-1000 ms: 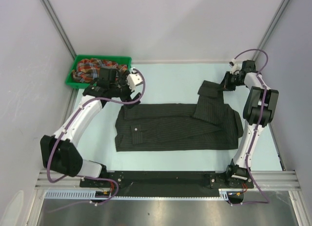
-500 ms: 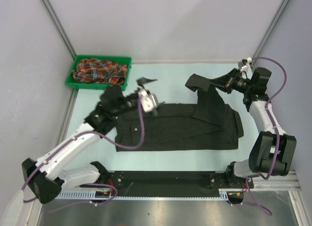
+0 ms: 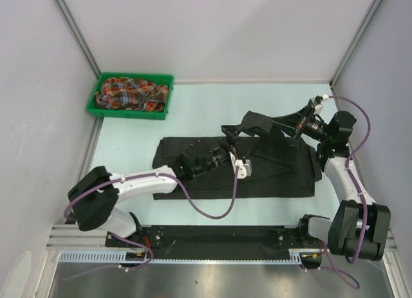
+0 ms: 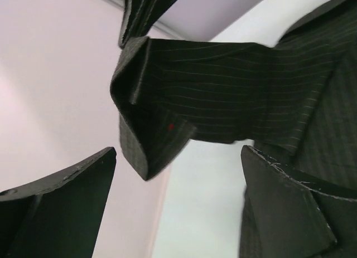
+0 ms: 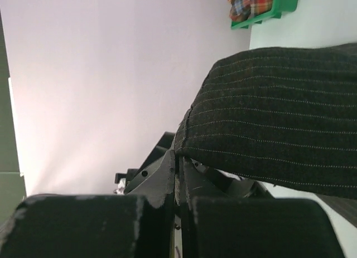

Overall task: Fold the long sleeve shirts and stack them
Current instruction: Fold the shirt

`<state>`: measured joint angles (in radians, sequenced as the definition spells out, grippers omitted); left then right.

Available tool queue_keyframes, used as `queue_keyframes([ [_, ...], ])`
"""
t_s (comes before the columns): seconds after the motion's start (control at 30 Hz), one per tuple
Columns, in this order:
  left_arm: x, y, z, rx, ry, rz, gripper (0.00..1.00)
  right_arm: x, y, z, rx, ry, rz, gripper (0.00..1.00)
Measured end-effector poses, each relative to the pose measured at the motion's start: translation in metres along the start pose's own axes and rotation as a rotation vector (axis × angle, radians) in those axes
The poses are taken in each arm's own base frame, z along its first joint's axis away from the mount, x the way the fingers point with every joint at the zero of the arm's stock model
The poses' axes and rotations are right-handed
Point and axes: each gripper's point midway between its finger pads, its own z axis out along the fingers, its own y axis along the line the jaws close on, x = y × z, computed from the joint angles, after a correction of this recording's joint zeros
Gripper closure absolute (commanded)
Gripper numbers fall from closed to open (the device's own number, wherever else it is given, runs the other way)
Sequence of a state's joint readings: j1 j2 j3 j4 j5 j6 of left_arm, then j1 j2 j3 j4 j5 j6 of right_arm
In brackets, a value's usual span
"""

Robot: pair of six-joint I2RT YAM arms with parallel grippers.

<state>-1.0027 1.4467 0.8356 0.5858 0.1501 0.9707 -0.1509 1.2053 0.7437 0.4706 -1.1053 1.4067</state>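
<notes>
The black pinstriped long sleeve shirt (image 3: 212, 182) lies spread on the table. Its right sleeve (image 3: 270, 123) is lifted off the table, pinched in my right gripper (image 3: 299, 125). In the right wrist view those fingers are shut on the sleeve's edge (image 5: 184, 152), and the striped cloth (image 5: 279, 124) drapes away from them. My left gripper (image 3: 226, 134) reaches over the shirt and stands open just below the sleeve's hanging cuff (image 4: 162, 130), with nothing between its fingers (image 4: 61, 196). The plaid long sleeve shirt (image 3: 132, 92) lies crumpled in the green bin (image 3: 129, 114).
The green bin stands at the table's far left corner, also seen in the right wrist view (image 5: 281, 4). Grey walls enclose the table on three sides. Pale table surface (image 3: 206, 111) shows between the bin and the black shirt.
My left arm has swung from the bin across the black shirt to the lifted sleeve. My right gripper has raised the sleeve and drawn it left.
</notes>
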Motion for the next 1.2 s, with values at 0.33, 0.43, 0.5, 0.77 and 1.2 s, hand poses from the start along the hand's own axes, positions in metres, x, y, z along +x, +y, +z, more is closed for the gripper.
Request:
queue_keyframes([
  [0.33, 0.005, 0.016, 0.012, -0.157, -0.002, 0.091, 0.13, 0.045, 0.005, -0.008, -0.028, 0.07, 0.038, 1.0],
  [0.43, 0.001, 0.02, 0.012, -0.173, -0.01, 0.097, 0.56, 0.059, 0.005, -0.009, -0.026, 0.093, 0.043, 1.0],
  [0.5, 0.0, 0.016, 0.01, -0.146, -0.003, 0.099, 0.9, 0.065, 0.006, -0.011, -0.022, 0.1, 0.035, 1.0],
  [0.77, -0.051, 0.031, -0.006, 0.088, -0.012, -0.003, 1.0, 0.081, -0.006, -0.018, 0.038, 0.155, -0.009, 0.41],
  [1.2, -0.112, -0.072, -0.044, 0.642, 0.094, -0.241, 1.0, 0.008, -0.011, -0.08, 0.212, 0.115, -0.489, 0.3],
])
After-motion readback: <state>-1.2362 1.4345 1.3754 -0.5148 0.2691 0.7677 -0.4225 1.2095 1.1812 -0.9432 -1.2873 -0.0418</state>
